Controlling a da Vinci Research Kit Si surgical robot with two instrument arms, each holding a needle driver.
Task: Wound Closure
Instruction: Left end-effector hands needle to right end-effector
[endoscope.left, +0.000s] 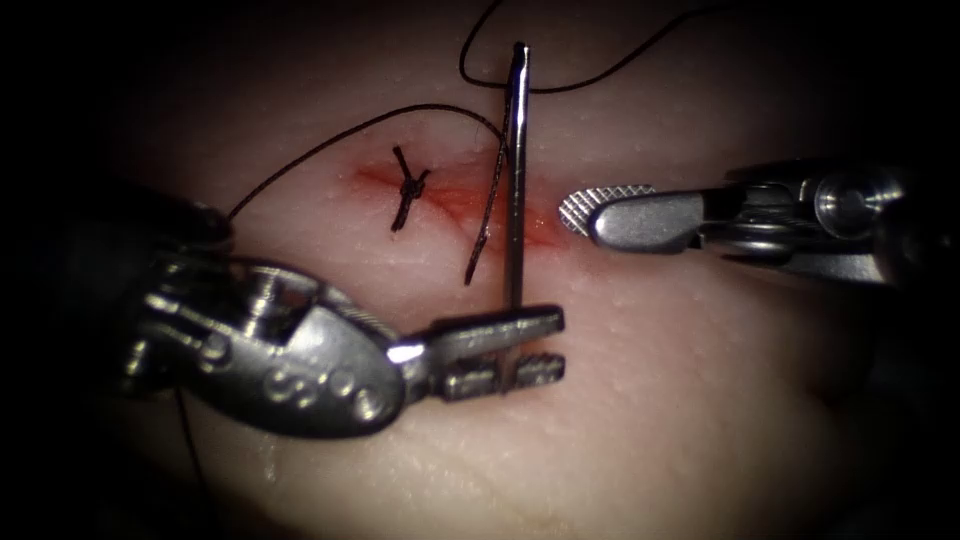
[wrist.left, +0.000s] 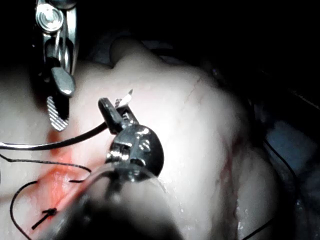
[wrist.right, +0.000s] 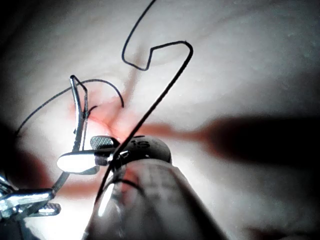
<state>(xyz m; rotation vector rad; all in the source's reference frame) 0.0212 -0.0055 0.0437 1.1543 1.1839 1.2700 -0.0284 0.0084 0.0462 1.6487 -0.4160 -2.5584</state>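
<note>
My left tool (endoscope.left: 553, 345) comes in from the lower left, its jaws shut on the curved needle (endoscope.left: 516, 170) close to its pointed end. The needle stands free above the cut (endoscope.left: 455, 200), outside the tissue (endoscope.left: 650, 400), with its thread end uppermost. In the left wrist view the needle's tip (wrist.left: 127, 95) pokes out just past the left tool (wrist.left: 114, 111). My right tool (endoscope.left: 580, 212) hovers at the right end of the cut, jaws open and holding nothing; its ridged jaw face shows. The right tool (wrist.left: 57, 102) is open there too. The right tool (wrist.right: 82, 156) sits beside the needle (wrist.right: 77, 112).
A tied stitch (endoscope.left: 408, 188) with short cut ends sits on the left part of the cut. Black thread (endoscope.left: 330, 145) arcs from the left across the tissue toward the needle, and another loop (endoscope.left: 600, 75) runs off beyond its upper end. Red fluid stains the cut.
</note>
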